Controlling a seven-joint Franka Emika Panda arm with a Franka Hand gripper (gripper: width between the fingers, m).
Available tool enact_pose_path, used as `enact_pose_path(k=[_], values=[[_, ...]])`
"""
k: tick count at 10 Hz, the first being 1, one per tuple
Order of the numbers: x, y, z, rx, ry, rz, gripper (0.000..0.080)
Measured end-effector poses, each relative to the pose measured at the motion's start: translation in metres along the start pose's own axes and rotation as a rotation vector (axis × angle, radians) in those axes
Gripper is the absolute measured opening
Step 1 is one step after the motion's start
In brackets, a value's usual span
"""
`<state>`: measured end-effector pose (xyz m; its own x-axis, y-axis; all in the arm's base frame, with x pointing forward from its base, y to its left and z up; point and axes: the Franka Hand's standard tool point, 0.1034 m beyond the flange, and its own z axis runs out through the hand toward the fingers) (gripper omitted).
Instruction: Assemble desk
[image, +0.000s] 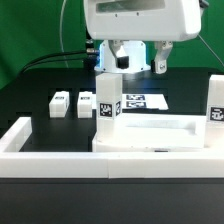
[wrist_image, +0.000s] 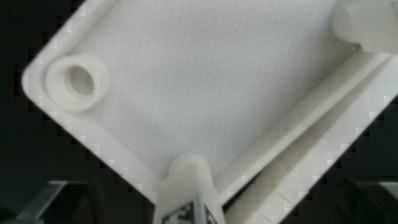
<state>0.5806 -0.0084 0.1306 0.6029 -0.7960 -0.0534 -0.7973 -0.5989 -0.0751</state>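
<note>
The gripper (image: 133, 62) hangs with its jaws spread wide, pinching nothing, above and to the right of the upright leg post (image: 108, 100) that stands at one corner of the tabletop (image: 160, 128). If this post needs further seating, the sound way is to descend straight, centre it between the fingers and close squarely on its flat sides so that it does not tip. The wrist view shows the tabletop as smooth matte white plastic with a raised rim and a round socket (wrist_image: 75, 82). Another square tagged post (image: 215, 105) stands at the exterior view's right. A loose post (image: 60, 103) and a second loose post (image: 87, 103) lie on the dark table (image: 40, 85) near the marker board (image: 140, 100).
</note>
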Motion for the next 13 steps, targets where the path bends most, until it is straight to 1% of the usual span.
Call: enact_pose_path(k=[1, 2, 3, 4, 7, 8, 9, 10, 11, 13], values=[[-0.006, 0.0, 0.002, -0.005, -0.005, 0.016, 0.0649], [-0.011, -0.001, 0.005, -0.005, -0.001, 0.034, 0.0649], [-0.017, -0.002, 0.012, 0.018, 0.014, 0.05, 0.0649], [-0.026, -0.006, 0.019, 0.006, 0.014, 0.027, 0.0649], [-0.027, -0.007, 0.02, 0.007, 0.011, 0.019, 0.0649], [-0.029, -0.006, 0.02, 0.011, 0.014, 0.06, 0.0649], [-0.037, 0.001, 0.021, 0.015, 0.019, 0.129, 0.0649], [-0.045, 0.007, 0.021, 0.009, 0.01, 0.162, 0.0649], [-0.047, 0.01, 0.022, 0.015, 0.006, 0.181, 0.0649], [-0.048, 0.01, 0.024, 0.018, 0.009, 0.185, 0.0649]])
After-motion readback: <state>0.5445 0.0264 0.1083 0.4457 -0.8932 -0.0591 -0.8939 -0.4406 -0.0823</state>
